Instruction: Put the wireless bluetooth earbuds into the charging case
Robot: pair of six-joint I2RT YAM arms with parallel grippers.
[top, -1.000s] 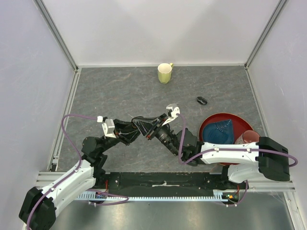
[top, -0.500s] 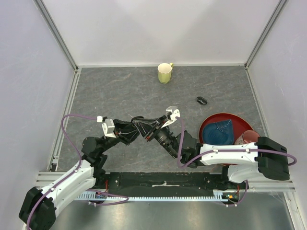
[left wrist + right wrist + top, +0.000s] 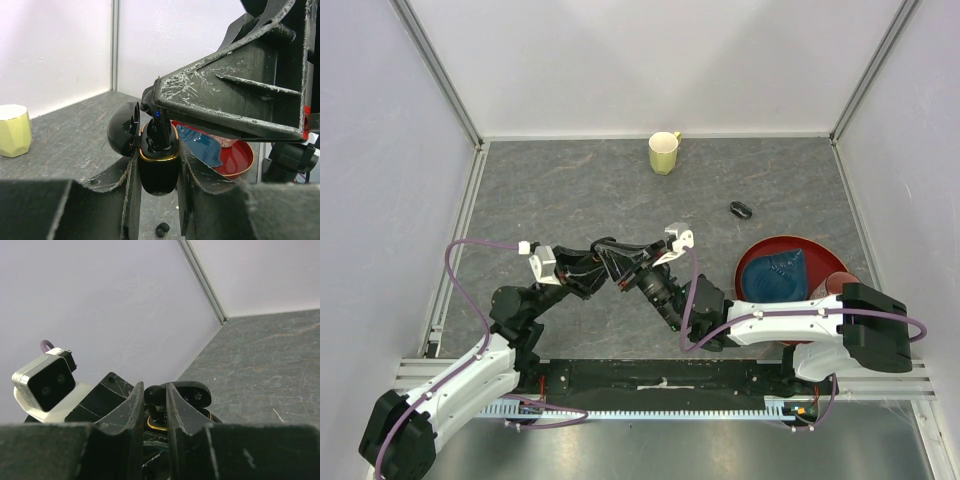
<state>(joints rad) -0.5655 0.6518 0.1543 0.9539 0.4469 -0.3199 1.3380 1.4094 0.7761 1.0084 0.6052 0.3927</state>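
Observation:
My left gripper (image 3: 158,176) is shut on the charging case (image 3: 159,172), a glossy black pod with a gold rim. It holds the case upright above the table with its lid (image 3: 124,136) hinged open. My right gripper (image 3: 155,399) is shut on a black earbud (image 3: 154,394) and holds it down in the case's open mouth (image 3: 156,426). The earbud also shows in the left wrist view (image 3: 158,131). In the top view the two grippers meet at mid-table (image 3: 623,264). A loose earbud (image 3: 161,230) lies on the table under the case. Another small black object (image 3: 741,209) lies at the right.
A yellow-green mug (image 3: 663,153) stands at the back centre. A red bowl (image 3: 756,252) holding a blue cloth (image 3: 775,275) sits at the right, with a red cup (image 3: 835,287) beside it. Walls enclose the grey table on three sides.
Both grippers have shifted slightly left together, still joined at the case. The right arm's wrist has moved a little left and nearer.

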